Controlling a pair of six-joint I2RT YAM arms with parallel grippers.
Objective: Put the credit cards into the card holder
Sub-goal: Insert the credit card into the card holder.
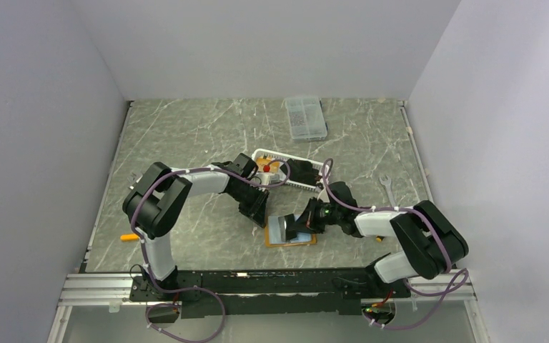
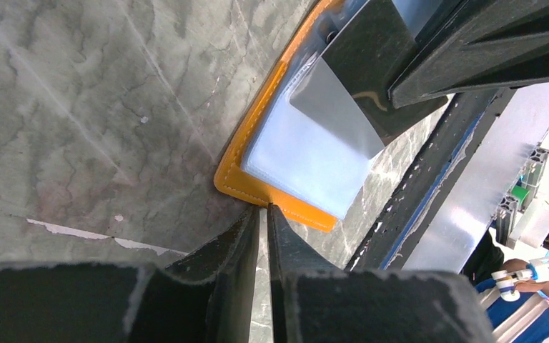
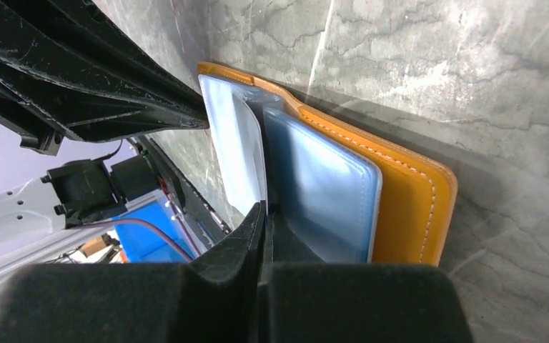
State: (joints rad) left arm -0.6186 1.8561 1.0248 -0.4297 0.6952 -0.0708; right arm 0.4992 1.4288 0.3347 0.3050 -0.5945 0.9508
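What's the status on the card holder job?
Right hand shut, pinching up the pale inner flap of the card holder. Left hand nearly shut at its orange rim, grip unclear. Holder open on table; white basket behind, not blocking.

The orange card holder [image 3: 407,207] lies open on the table [image 1: 186,136], pale-blue inside, one clear sleeve [image 3: 232,143] raised.

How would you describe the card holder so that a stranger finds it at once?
On the grey marble table, look at the near middle, where the left claw and the right claw both reach. The card holder lies open there. Unlike the white basket behind it, it is flat, with an orange border and pale blue sleeves.
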